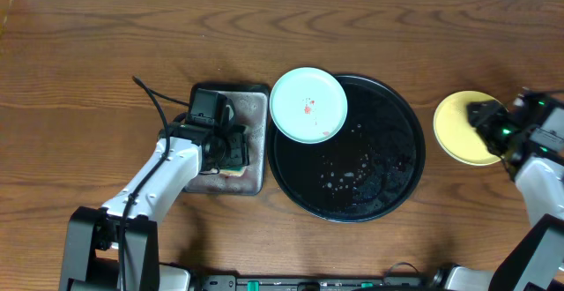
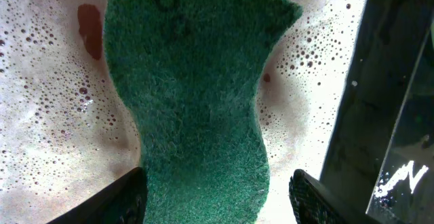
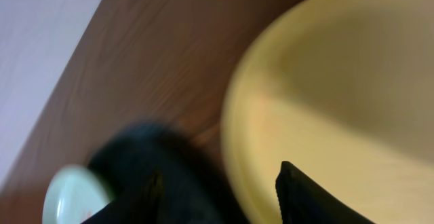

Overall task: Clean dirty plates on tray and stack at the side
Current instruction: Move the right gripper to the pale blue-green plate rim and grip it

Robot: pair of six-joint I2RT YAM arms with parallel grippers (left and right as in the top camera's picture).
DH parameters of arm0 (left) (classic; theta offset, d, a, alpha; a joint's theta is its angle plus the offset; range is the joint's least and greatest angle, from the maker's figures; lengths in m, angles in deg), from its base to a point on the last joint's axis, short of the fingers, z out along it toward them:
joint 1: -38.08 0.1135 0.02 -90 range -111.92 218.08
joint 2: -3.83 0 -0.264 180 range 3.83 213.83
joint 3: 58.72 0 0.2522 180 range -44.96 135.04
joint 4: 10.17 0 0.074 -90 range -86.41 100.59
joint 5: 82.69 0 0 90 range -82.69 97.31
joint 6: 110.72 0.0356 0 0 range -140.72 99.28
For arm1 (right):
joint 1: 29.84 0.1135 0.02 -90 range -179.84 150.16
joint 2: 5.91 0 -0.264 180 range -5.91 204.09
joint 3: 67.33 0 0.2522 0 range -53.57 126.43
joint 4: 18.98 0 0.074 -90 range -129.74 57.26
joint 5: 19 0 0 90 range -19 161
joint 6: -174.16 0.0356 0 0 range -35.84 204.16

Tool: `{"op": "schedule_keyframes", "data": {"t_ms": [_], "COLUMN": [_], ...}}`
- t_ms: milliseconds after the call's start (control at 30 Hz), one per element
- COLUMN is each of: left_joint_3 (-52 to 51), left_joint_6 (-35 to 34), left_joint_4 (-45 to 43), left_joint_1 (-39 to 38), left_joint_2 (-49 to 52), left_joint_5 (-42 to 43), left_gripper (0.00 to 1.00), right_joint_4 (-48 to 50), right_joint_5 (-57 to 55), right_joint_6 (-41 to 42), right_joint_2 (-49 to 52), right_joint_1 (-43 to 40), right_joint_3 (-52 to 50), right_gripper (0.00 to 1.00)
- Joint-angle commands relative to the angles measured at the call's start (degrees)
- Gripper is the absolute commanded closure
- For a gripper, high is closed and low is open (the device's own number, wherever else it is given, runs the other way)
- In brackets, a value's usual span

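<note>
Left hand [image 2: 217, 176]: wide, astride the green sponge [image 2: 196, 81] in the soapy grey tray [image 1: 257, 106]. If I close off-centre, the sponge may slip.

Right hand [image 3: 217, 183]: parted above the rim of the yellow plate [image 1: 454, 123], which rests on the counter [image 1: 88, 44]. A crooked approach may drag it.

The smeared blue plate [image 1: 308, 105] overhangs the black tray [image 1: 421, 150] and may tip.
</note>
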Motion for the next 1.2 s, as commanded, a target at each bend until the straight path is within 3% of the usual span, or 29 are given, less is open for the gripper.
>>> {"op": "schedule_keyframes", "data": {"t_ms": [0,167,533,633,733,833,967,1167], "left_joint_3": [0.5,0.5,0.5,0.5,0.5,0.5,0.5,0.5], "left_joint_6": [0.5,0.5,0.5,0.5,0.5,0.5,0.5,0.6], "left_joint_4": [0.2,0.2,0.2,0.2,0.2,0.2,0.2,0.2], "left_joint_1": [0.1,0.1,0.1,0.1,0.1,0.1,0.1,0.1], "left_joint_2": [-0.6,-0.6,-0.6,-0.6,-0.6,-0.6,-0.6,-0.6], "left_joint_5": [0.3,0.3,0.3,0.3,0.2,0.2,0.3,0.3], "left_gripper": [0.32,0.32,0.32,0.32,0.32,0.32,0.17,0.16], "right_joint_4": [-0.3,-3.6,-27.6,-25.6,-19.9,-16.5,-13.9,-11.5], "right_joint_5": [6.8,4.6,-3.9,-4.5,-9.0,-11.0,-11.1,-11.7], "right_joint_6": [-9.4,-14.7,-32.2,-32.5,-32.5,-32.5,-32.0,-31.6], "right_joint_2": [-0.2,0.0,10.2,14.6,19.8,23.8,27.2,29.2], "right_joint_1": [6.6,15.6,30.1,33.2,36.3,38.5,40.5,41.8], "right_joint_3": [1.3,5.3,28.6,30.1,30.1,30.1,30.1,30.1], "right_gripper": [0.45,0.42,0.36,0.37,0.46,0.46,0.48,0.51]}}
